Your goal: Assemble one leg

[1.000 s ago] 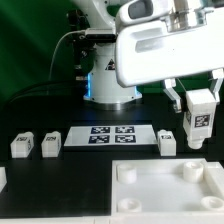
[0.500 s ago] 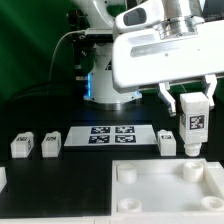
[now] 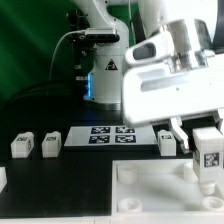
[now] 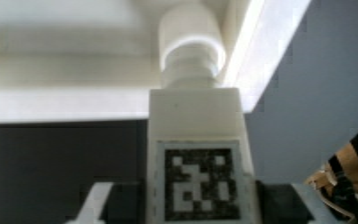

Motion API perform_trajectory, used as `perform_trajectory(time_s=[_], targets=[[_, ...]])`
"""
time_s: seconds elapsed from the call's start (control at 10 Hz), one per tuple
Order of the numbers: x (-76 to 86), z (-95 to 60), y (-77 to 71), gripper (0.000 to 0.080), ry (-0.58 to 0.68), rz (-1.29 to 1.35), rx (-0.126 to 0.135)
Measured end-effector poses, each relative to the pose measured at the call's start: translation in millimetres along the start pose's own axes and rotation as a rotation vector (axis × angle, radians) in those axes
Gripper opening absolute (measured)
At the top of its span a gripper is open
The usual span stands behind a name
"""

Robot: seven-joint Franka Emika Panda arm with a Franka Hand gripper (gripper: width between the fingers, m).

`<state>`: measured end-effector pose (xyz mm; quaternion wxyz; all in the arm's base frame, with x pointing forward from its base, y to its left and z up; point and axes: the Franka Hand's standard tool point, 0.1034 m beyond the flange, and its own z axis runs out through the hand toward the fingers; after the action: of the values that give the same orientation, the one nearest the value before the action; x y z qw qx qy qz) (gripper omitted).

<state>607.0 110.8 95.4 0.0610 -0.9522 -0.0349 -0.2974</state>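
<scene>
Currently your gripper (image 3: 208,145) pinches the leg (image 3: 208,158) upright, long axis vertical, at the frame's lower right; the tray's (image 3: 150,195) corner socket (image 3: 189,169) sits just below it.

Four legs: far-left leg (image 3: 22,145), second leg (image 3: 50,143) beside it, third leg (image 3: 168,141) by the marker board (image 3: 110,135), gripped leg (image 3: 208,150). One tray-like top (image 3: 155,197). One marker board, carrying four tags (image 3: 100,130).

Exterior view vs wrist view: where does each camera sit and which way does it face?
Exterior view: off the arm, facing the arm's base across the marker board; shows arm and pincer holding the leg.
Wrist view: on the wrist, looking along the pincer at the leg; finger edges show.
Shared: the gripped leg and pincer.
</scene>
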Motion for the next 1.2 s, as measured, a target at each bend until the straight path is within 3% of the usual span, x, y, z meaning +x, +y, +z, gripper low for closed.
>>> perform_trajectory(time_s=[0.2, 0.7, 0.9, 1.2], targets=[[-0.9, 5.1, -7.1, 0.0291, -0.007, 0.001, 0.006], [4.5, 11.5, -2.0, 0.0291, 0.004, 0.001, 0.002], [-5.5, 17.8, -1.4, 0.0291, -0.008, 0.007, 0.0], [-8.7, 18.2, -2.2, 0.0291, 0.018, 0.051, -0.026]])
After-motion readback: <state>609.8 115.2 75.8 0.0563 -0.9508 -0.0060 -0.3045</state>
